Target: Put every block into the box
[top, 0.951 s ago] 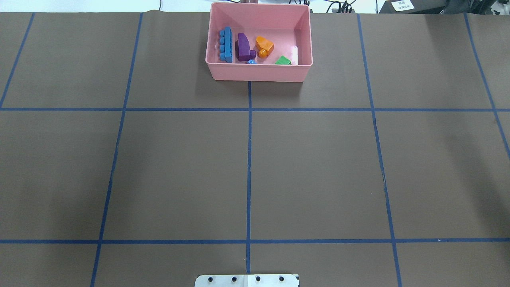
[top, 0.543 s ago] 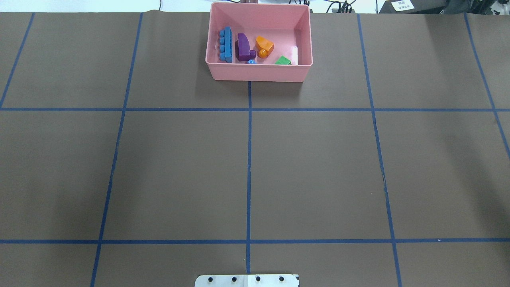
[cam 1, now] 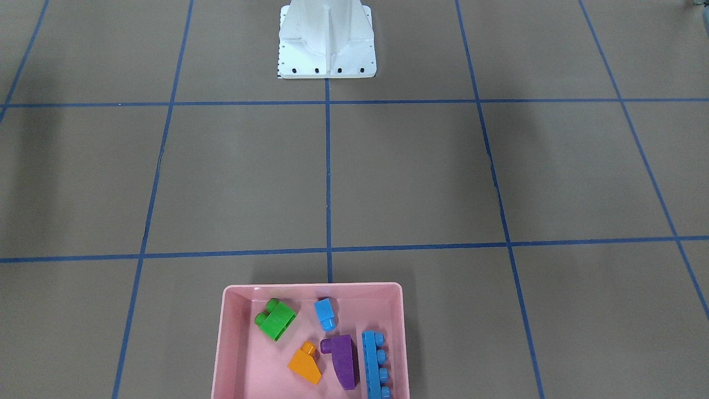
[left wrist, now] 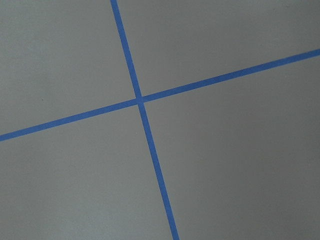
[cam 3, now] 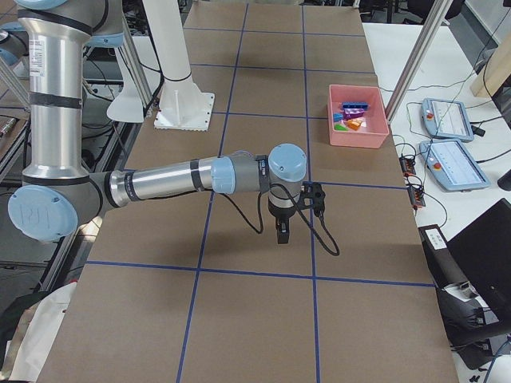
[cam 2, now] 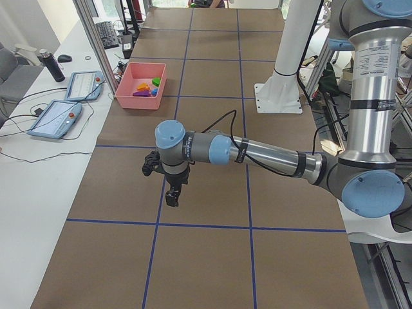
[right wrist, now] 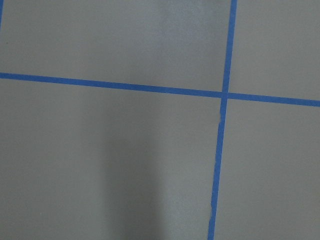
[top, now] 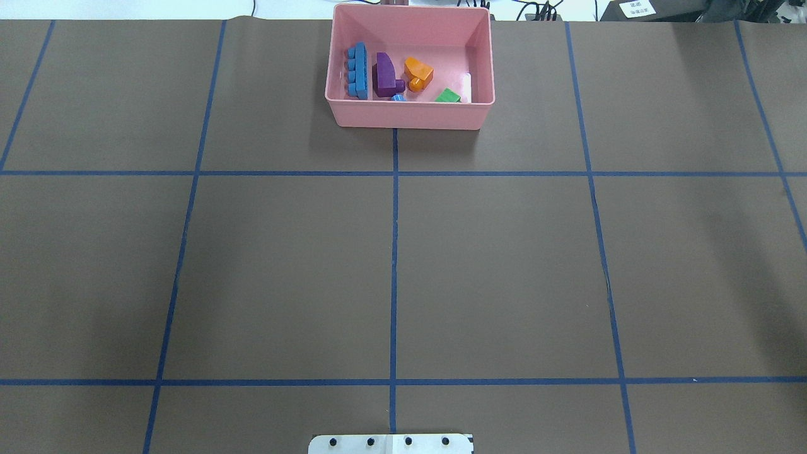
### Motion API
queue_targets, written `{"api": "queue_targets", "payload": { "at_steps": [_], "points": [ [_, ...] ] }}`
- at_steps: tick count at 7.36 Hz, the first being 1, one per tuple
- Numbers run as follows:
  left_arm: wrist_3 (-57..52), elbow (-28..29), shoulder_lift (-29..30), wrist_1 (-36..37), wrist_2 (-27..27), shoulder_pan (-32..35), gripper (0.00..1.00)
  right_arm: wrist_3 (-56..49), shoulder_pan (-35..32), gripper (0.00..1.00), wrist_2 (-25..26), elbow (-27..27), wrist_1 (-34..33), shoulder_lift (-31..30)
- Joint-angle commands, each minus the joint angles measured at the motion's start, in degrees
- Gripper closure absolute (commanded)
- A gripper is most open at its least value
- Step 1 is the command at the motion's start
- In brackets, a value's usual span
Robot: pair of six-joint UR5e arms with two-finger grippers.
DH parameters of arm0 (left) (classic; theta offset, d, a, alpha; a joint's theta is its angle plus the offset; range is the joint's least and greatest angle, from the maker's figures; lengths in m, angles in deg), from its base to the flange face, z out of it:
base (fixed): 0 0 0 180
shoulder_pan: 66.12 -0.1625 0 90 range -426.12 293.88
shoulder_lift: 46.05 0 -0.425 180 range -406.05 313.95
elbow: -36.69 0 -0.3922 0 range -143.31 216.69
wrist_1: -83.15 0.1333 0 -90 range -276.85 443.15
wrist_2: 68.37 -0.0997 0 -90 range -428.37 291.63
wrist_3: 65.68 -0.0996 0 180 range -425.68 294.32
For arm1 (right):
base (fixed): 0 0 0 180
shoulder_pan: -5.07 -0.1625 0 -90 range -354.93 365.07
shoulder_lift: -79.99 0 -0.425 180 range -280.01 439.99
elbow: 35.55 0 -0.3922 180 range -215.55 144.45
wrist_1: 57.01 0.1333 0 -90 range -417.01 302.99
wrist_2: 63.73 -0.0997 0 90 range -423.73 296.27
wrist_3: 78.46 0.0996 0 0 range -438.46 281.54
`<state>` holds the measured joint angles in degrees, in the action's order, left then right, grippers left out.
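Note:
The pink box (top: pixel 410 116) stands at the table's far middle edge; it also shows in the front view (cam 1: pixel 221 343). Inside it lie the long light-blue block (top: pixel 358 70), the purple block (top: pixel 384 75), the orange block (top: pixel 418 72), the small light-blue block (cam 1: pixel 324 313) and the green block (cam 1: pixel 275 320). My left gripper (cam 2: pixel 171 196) hangs over bare table far from the box, seen only in the exterior left view. My right gripper (cam 3: pixel 281 233) does likewise in the exterior right view. I cannot tell whether either is open or shut.
The white robot base (cam 1: pixel 327 41) stands at the table's near middle edge. Blue tape lines (top: pixel 394 252) divide the brown table into squares. Two tablets (cam 2: pixel 55 119) with cables lie on the side bench beyond the box.

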<state>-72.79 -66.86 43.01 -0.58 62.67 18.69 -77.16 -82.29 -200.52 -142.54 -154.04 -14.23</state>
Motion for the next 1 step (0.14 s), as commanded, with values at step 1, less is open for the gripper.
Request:
{"api": "queue_targets", "payload": {
  "at_steps": [1],
  "points": [
    [0.1,-1.1,0.3,0.0,-0.1,0.0,0.0,-0.1,-0.1,0.0,0.2,-0.1,0.0,0.5]
  ]
}}
